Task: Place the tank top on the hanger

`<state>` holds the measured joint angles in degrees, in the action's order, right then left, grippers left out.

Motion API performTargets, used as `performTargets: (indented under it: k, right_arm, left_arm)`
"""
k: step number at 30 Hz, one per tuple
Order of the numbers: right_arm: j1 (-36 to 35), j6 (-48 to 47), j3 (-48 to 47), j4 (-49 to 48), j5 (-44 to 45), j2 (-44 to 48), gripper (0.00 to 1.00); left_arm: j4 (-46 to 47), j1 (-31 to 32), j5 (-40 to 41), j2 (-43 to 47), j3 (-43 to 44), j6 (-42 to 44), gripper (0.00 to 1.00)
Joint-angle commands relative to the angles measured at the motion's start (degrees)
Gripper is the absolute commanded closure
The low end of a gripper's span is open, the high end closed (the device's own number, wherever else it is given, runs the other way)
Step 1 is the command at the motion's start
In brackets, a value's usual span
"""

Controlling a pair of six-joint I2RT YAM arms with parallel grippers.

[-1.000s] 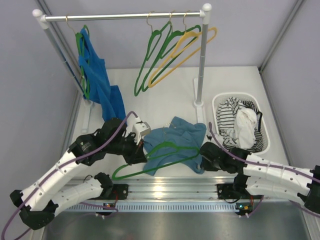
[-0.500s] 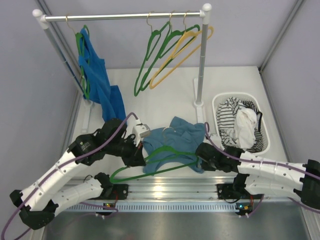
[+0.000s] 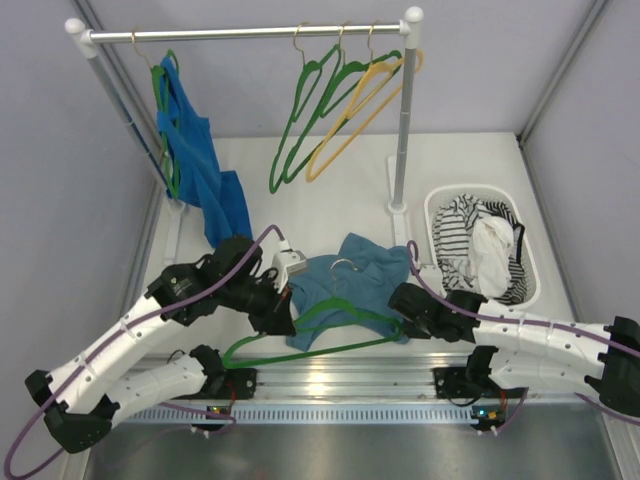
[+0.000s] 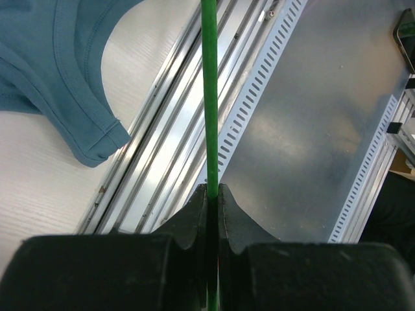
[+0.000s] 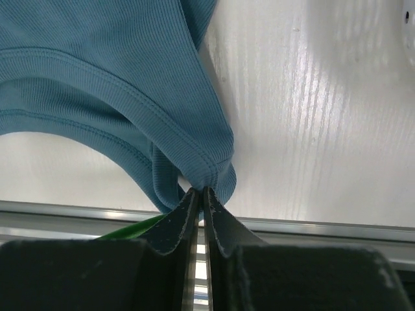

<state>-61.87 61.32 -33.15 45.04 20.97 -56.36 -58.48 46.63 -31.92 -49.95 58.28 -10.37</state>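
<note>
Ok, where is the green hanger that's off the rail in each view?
Top external: the hanger lies across the tank top, below centre.
Left wrist: the hanger runs straight up the centre as a thin green wire.
Right wrist: only a green sliver, bottom left.
Shared landmark: the tank top.

Place: robot lab test cell, staged as a laundry corner.
Walls: plain grey panels (image 3: pixel 500 70) behind and beside the clothes rack (image 3: pixel 250 33).
Table: white (image 3: pixel 330 180), under the rack.
Near edge: slotted aluminium rails (image 3: pixel 340 378) carrying cabled robot arms (image 3: pixel 130 340), opposite the rack.
Prop: laundry basket (image 3: pixel 468 191), right of the rack.
</note>
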Motion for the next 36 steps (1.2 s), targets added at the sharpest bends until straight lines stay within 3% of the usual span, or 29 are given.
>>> performTargets:
  k: [1,5,13,21,25,36]
  right_arm:
    - [-0.8,0.64,-2.28,0.23,2.23,0.81,0.93]
    - [-0.8,0.21,-1.84,-0.65,1.53,1.07,0.92]
    - [-0.8,0.03,-0.17,-1.88,0.3,2.21,0.79]
    - [-0.8,0.12,1.59,-3.72,-1.46,1.16,0.79]
    - [-0.8,0.64,2.21,-3.9,-1.11,0.11,0.8]
    - [-0.8,1.17,1.86,-1.18,-0.41,1.07,0.99]
  left_arm:
    - [3.02,0.48,-1.74,-0.41,-0.53,-0.97,1.0]
    - [3.81,0.48,0.27,-1.55,-1.33,-0.88,1.0]
    - [6.88,0.83,1.77,-4.01,-2.73,-1.49,1.0]
    - [7.15,0.83,4.24,-5.15,-2.73,-1.58,1.0]
    - [6.89,0.83,5.46,-5.15,-2.91,-1.67,1.0]
    - [6.36,0.83,7.49,-5.77,-3.0,-2.2,1.0]
